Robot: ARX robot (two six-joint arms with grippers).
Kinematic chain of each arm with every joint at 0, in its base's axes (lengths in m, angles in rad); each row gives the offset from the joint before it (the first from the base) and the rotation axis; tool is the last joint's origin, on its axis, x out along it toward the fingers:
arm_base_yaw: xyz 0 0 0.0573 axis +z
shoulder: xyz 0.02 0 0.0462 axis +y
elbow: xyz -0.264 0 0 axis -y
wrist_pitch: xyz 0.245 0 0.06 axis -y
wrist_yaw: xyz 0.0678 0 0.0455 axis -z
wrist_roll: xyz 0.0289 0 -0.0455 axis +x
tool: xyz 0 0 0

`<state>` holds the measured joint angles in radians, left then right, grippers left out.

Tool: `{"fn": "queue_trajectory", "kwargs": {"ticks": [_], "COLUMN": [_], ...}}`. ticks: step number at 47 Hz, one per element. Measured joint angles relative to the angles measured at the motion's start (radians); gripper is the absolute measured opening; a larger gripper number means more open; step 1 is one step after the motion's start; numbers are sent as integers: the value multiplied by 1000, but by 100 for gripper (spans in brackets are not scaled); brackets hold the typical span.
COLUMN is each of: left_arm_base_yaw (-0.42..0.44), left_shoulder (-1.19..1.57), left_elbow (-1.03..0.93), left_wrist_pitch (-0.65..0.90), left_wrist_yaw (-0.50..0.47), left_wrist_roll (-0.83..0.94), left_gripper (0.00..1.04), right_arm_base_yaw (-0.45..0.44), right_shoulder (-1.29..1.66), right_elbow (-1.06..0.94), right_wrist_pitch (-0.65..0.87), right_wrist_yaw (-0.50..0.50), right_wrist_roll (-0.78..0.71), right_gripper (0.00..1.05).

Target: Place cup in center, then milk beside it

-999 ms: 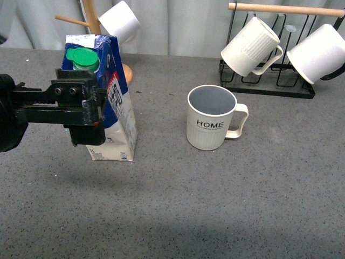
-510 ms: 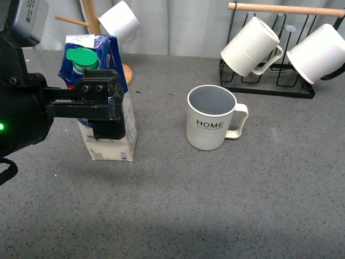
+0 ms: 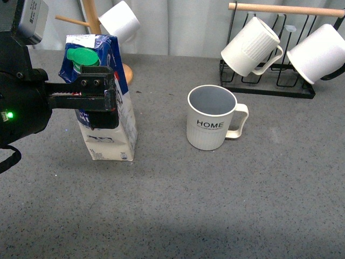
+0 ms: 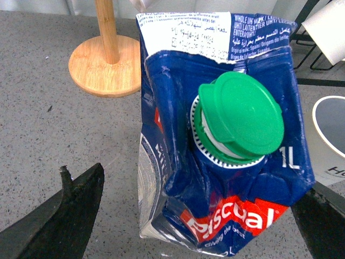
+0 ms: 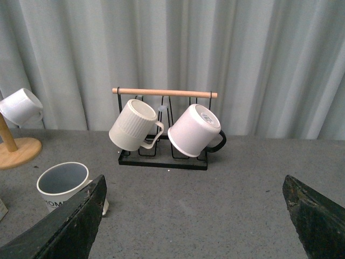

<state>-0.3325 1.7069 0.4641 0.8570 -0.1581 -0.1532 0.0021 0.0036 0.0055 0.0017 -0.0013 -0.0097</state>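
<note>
Cup point(image 3: 211, 117) sits upright about mid-counter point(image 3: 226, 205), so step one looks done. Milk point(image 3: 116, 143) stands upright to its left, well apart, and moving it beside the cup is left to do. Left end effector point(image 4: 199, 181) is spread, its fingers straddling the carton top, not clamped. Right end effector point(image 5: 194, 181) is spread wide, empty. Counter is grey, speckled; behind are a pale curtain point(image 3: 183, 27), black mug rack point(image 3: 269, 89) and wooden mug tree point(image 3: 91, 16).

Cup point(image 3: 210, 118): cream-white, ribbed, black "HOME" lettering, grey inside, empty, upright near the scene's centre, handle to the right; milk carton point(image 3: 123, 121): blue-and-white, green cap on, upright, apart to the cup's left.
</note>
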Motion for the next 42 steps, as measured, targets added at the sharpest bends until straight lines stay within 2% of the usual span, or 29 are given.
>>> {"fn": "queue_trajectory", "kwargs": {"ticks": [2, 10, 16, 23, 28, 42], "left_arm_base_yaw": [4, 10, 8, -19, -49, -153], "left_shoulder": [3, 4, 1, -24, -31, 35], "left_elbow": [3, 12, 13, 21, 42, 103], "left_wrist_pitch": [0, 0, -6, -27, -35, -24], "left_wrist_yaw": [0, -2, -5, -21, -44, -125], "left_wrist_roll": [0, -2, -3, -3, -5, -5], "left_gripper": [92, 55, 39, 13, 6, 6], "right_arm_base_yaw": [0, 0, 0, 0, 0, 0], "right_shoulder": [0, 0, 0, 0, 0, 0], "right_elbow": [0, 0, 0, 0, 0, 0], "right_wrist_pitch": [0, 0, 0, 0, 0, 0], "right_wrist_yaw": [0, 0, 0, 0, 0, 0], "right_wrist_roll": [0, 0, 0, 0, 0, 0], "right_gripper": [96, 96, 96, 96, 96, 96]}}
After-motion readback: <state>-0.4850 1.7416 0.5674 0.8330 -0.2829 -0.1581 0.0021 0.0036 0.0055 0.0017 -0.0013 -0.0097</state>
